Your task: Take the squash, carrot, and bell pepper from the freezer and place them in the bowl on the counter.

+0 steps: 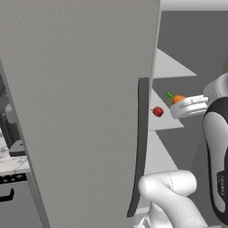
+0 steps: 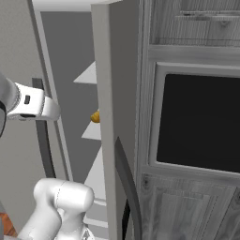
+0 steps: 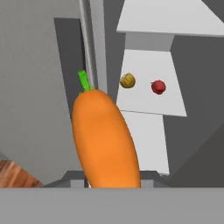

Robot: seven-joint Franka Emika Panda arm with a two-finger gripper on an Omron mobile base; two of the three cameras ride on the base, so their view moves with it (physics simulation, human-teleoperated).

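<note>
1. Right now the gripper (image 1: 181, 106) is pinching the carrot (image 3: 104, 138) between its fingers, with the orange body filling the hand view and the green tip pointing away from the hand; in the left base view it is hanging just outside the open freezer (image 1: 80, 111), near the shelf level.
2. Judging from that hold, the carrot is sticking far out past the fingers, so it could be twisting or sliding loose during a wide swing toward the bowl.
3. Also, the open freezer door and its dark handle (image 1: 140, 147) are standing close beside the arm, so a careless retreat could be knocking the carrot against them.
4. Counting the vegetables: one carrot in the grip, one squash (image 3: 127, 80) and one bell pepper (image 3: 158, 86) are sitting near each other, apart, on a white shelf (image 3: 148, 103) inside.
5. Two of three are waiting; none is looking delivered yet.
</note>
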